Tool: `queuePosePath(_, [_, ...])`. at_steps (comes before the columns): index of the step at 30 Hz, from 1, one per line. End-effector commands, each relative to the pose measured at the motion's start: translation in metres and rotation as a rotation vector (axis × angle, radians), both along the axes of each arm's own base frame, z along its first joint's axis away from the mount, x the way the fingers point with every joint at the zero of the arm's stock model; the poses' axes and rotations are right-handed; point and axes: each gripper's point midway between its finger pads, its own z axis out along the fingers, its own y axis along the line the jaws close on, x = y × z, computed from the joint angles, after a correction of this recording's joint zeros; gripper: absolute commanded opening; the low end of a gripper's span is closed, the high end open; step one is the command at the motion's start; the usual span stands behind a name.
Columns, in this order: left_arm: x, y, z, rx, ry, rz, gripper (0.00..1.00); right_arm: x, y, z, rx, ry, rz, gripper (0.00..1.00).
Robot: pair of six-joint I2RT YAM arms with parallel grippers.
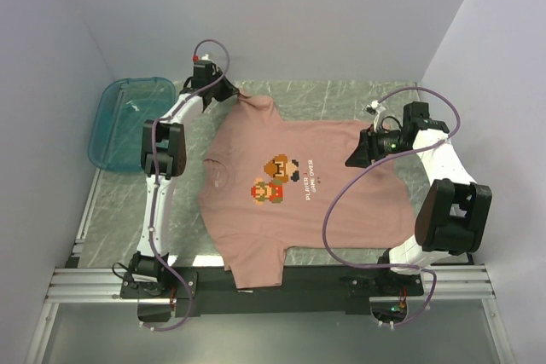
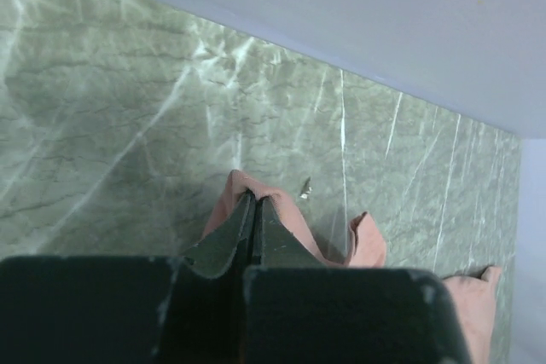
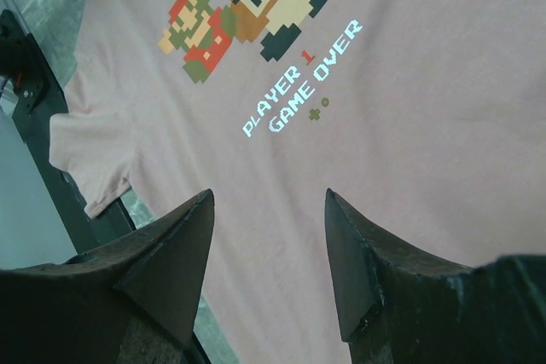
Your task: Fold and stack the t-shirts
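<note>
Grey-green marbled tabletop [image 1: 358,100], white walls closing round. Salmon-pink t-shirt [image 1: 281,210] is lying spread flat at centre frame, print up. No fold is showing yet, so all the folding and stacking is waiting. Soft matte cotton, bunching at the upper-left sleeve, where my left pincer [image 2: 253,207] is clenching it. My right pincer [image 3: 269,210] is hovering released over the chest.

T-shirt [image 1: 286,215] lies on table [image 1: 119,210], bin [image 1: 128,121] at left
</note>
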Motion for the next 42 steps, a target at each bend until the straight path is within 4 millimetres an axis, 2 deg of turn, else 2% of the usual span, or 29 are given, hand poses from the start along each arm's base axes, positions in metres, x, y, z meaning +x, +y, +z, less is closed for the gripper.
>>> queuePosePath(1, [0.023,0.005,0.052,-0.076,-0.135,0.018,0.0,0.011,-0.004,0.007,-0.01,-0.029,-0.016,0.61])
queuePosePath(3, [0.024,0.007,0.052,-0.086,-0.137,0.015,0.01,0.012,-0.005,0.006,-0.013,-0.028,-0.018,0.61])
queuePosePath(6, [0.024,0.005,0.063,-0.118,-0.153,-0.012,0.32,0.012,-0.006,0.004,-0.015,-0.021,-0.022,0.61])
queuePosePath(7, [0.023,0.005,0.066,-0.121,-0.154,-0.024,0.48,0.012,-0.006,0.003,-0.018,-0.018,-0.025,0.61])
queuePosePath(10, [0.023,0.012,0.102,-0.108,-0.241,-0.039,0.54,0.013,-0.007,0.002,-0.019,-0.014,-0.028,0.61])
queuePosePath(13, [0.021,0.024,0.122,-0.04,-0.282,-0.024,0.51,0.013,-0.006,0.002,-0.02,-0.013,-0.027,0.61])
queuePosePath(15, [0.017,0.038,0.109,0.021,-0.227,-0.003,0.43,0.013,-0.007,0.001,-0.021,-0.01,-0.028,0.61])
queuePosePath(16, [0.015,0.041,0.103,0.035,-0.203,0.0,0.35,0.013,-0.007,0.0,-0.023,-0.011,-0.028,0.61])
queuePosePath(19, [0.009,0.045,0.078,0.07,-0.143,-0.025,0.26,0.013,-0.007,0.0,-0.024,-0.007,-0.027,0.61])
queuePosePath(21, [0.004,0.039,0.064,0.08,-0.126,-0.075,0.25,0.013,-0.007,-0.001,-0.024,-0.004,-0.026,0.61])
queuePosePath(24, [0.001,0.027,0.051,0.089,-0.124,-0.132,0.35,0.013,-0.007,-0.001,-0.023,-0.006,-0.023,0.61])
queuePosePath(25, [0.0,0.023,0.049,0.088,-0.13,-0.157,0.41,0.013,-0.008,-0.001,-0.024,-0.004,-0.027,0.61])
queuePosePath(27, [0.0,0.016,0.042,0.088,-0.135,-0.188,0.45,0.012,-0.007,-0.001,-0.024,-0.006,-0.023,0.61])
queuePosePath(28, [-0.001,0.012,0.042,0.081,-0.145,-0.212,0.49,0.013,-0.008,-0.001,-0.024,-0.006,-0.025,0.61])
queuePosePath(33, [0.002,0.002,0.036,0.103,-0.182,-0.24,0.54,0.012,-0.006,0.0,-0.018,-0.006,-0.015,0.61])
queuePosePath(35, [0.005,0.003,0.034,0.098,-0.173,-0.224,0.53,0.012,-0.006,0.001,-0.017,-0.005,-0.015,0.61])
queuePosePath(40, [0.001,0.004,0.017,0.094,-0.115,-0.214,0.28,0.011,-0.006,0.002,-0.016,-0.008,-0.008,0.61])
queuePosePath(42, [-0.005,0.007,0.013,0.099,-0.087,-0.207,0.27,0.011,-0.005,0.003,-0.015,-0.007,-0.008,0.61])
